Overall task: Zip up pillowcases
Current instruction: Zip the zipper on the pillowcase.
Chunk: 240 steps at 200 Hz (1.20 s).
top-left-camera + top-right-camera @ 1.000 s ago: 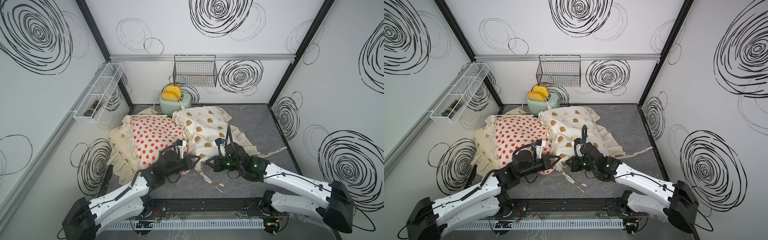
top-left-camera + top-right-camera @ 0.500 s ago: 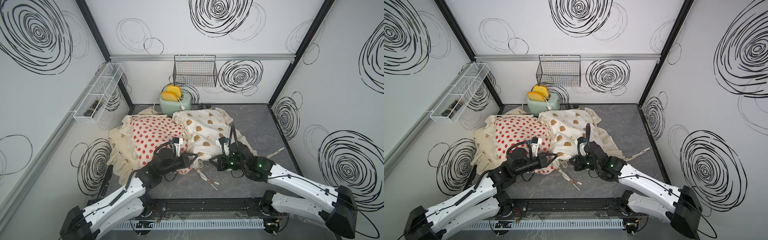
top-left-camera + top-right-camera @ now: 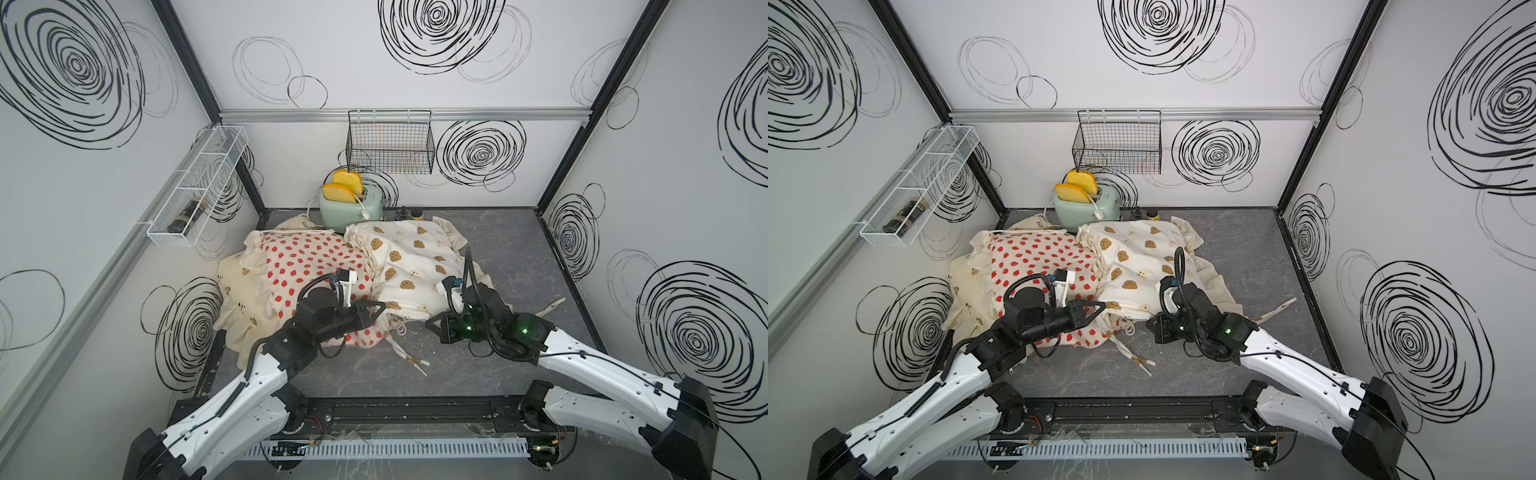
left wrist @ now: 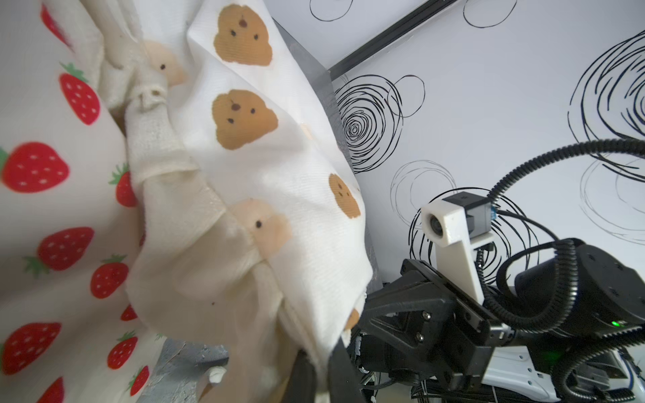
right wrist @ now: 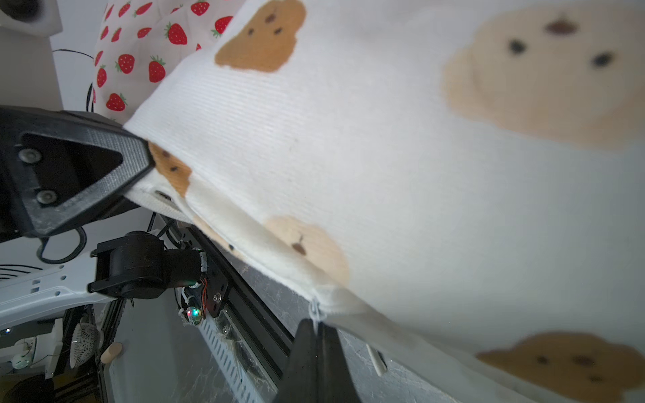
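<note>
Along its near edge, left claw (image 4: pixel 321 359) clamps the bear-face pillowcase (image 3: pixel 415 257), right claw (image 5: pixel 317 330) its zipper pull (image 5: pixel 316 310).

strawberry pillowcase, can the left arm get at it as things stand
Probably yes: the strawberry pillowcase lies just under the left arm, but its end effector is shut on a corner of the bear pillowcase.

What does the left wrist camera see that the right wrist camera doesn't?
Only the left wrist view: the right arm's white camera mount and a knotted cloth tie. Only the right wrist view: the zip pull, nipped by the right pincer. Both: the bear-face pillowcase, held by the left pincer, and the strawberry pillowcase.
</note>
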### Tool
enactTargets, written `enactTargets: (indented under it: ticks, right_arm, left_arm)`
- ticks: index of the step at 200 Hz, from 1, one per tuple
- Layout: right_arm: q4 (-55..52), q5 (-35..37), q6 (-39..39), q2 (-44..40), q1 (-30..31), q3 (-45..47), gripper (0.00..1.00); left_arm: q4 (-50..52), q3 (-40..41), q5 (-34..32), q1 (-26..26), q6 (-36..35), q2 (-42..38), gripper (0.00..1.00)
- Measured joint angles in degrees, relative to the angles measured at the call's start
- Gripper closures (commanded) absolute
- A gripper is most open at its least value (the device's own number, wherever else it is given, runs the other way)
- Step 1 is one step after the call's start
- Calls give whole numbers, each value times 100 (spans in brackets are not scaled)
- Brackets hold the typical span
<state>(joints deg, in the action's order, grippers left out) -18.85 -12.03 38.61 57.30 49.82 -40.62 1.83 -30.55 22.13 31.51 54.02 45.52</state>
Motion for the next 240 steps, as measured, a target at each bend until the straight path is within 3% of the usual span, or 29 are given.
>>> enactTargets:
  ticks: [108,240]
  right_arm:
    - [-356,-260,-50,-483,-800,234,100]
    - [-1108,-444,-138,-772,-1432,232,100]
  left_arm:
    - [479,-492,199,-625,-289,79,100]
    - [887,-1051,638,-1952,-828,363,100]
